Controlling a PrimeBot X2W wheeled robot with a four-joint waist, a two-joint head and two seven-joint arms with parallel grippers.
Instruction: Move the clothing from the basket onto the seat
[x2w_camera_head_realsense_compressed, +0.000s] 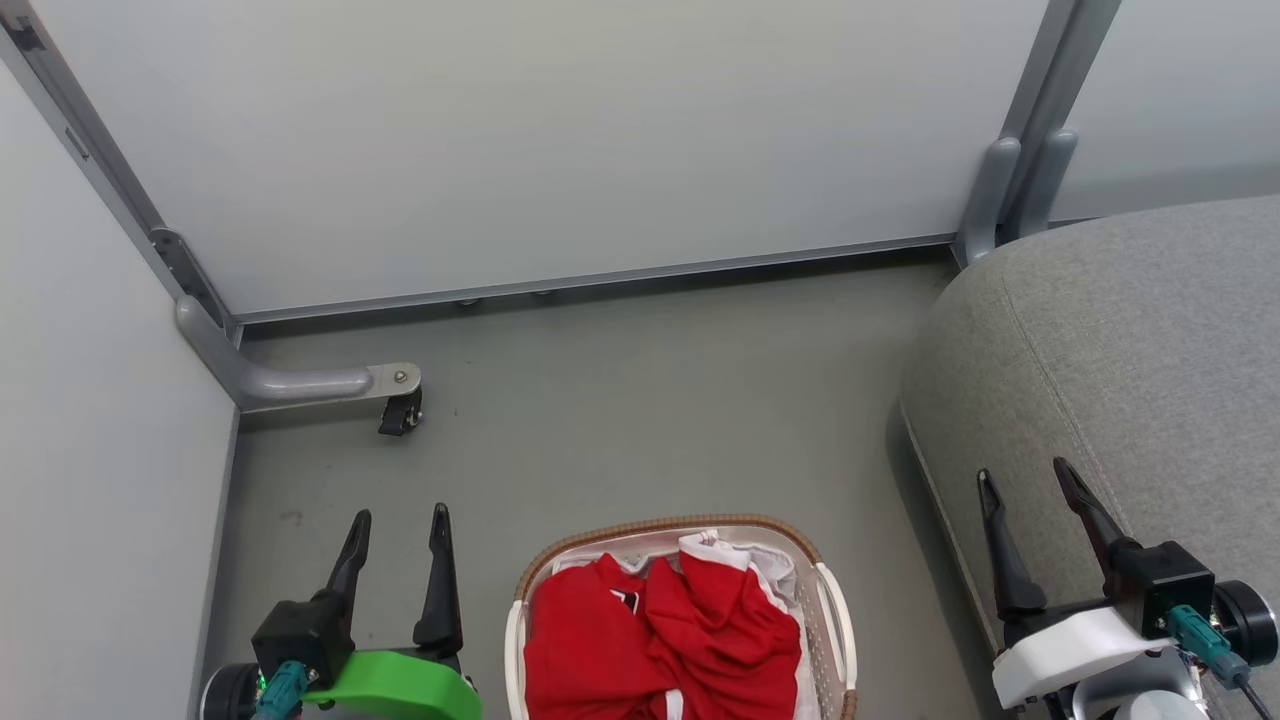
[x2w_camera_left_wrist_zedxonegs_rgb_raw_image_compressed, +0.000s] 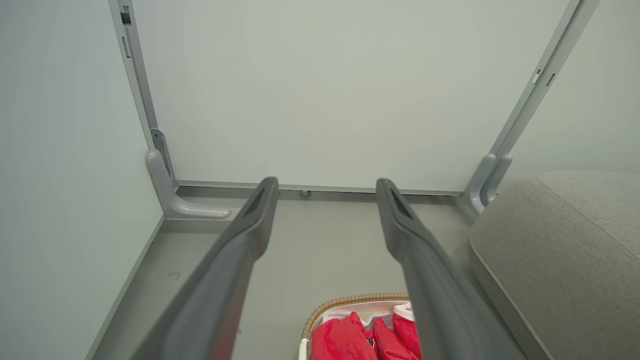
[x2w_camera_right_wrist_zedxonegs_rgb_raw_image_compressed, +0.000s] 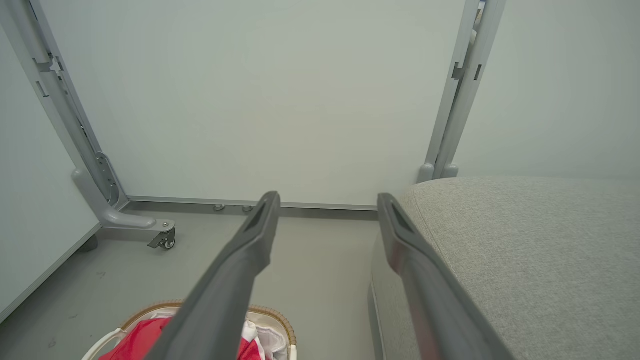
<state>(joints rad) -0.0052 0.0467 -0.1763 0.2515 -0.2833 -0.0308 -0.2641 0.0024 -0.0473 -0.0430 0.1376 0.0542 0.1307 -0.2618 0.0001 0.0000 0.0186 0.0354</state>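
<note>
Red clothing (x2w_camera_head_realsense_compressed: 660, 640) sits heaped in the basket (x2w_camera_head_realsense_compressed: 690, 524), bottom centre of the head view, on the floor (x2w_camera_head_realsense_compressed: 640, 400). Seat (x2w_camera_head_realsense_compressed: 1130, 340) is off to the robot's right, with a strip of floor between it and the basket. Left pincer (x2w_camera_head_realsense_compressed: 400, 512) hangs left of the basket, fingers spread, nothing in them. Right pincer (x2w_camera_head_realsense_compressed: 1022, 470) hangs over the seat's near edge, also spread and empty.

Nothing is on the seat yet, so my read is that the step in hand is the first reach into the basket. Left arm looks the better pick, since it is nearer the basket. Come down on a raised fold mid-heap. Stay off the woven rim and the white fabric (x2w_camera_head_realsense_compressed: 775, 572) at the far end. Close fully, then lift clear of the rim before swinging right. Cloth will drape and could snag a handle.

Hard to tell here: the basket's near part is cut off by the frame edge. One garment or several, can't say. The white fabric could be lining or another item. A small dark mark on the red is too small to read.

Left wrist view: both fingers wide apart, floor between them. Basket's far rim and red cloth peek in at the bottom, partly behind one finger.

Right wrist view: fingers wide apart again. One lies across the basket at lower left and hides most of the heap. The other lines up with the seat's edge. Seat runs out of frame, so its full extent is unknown.
</note>
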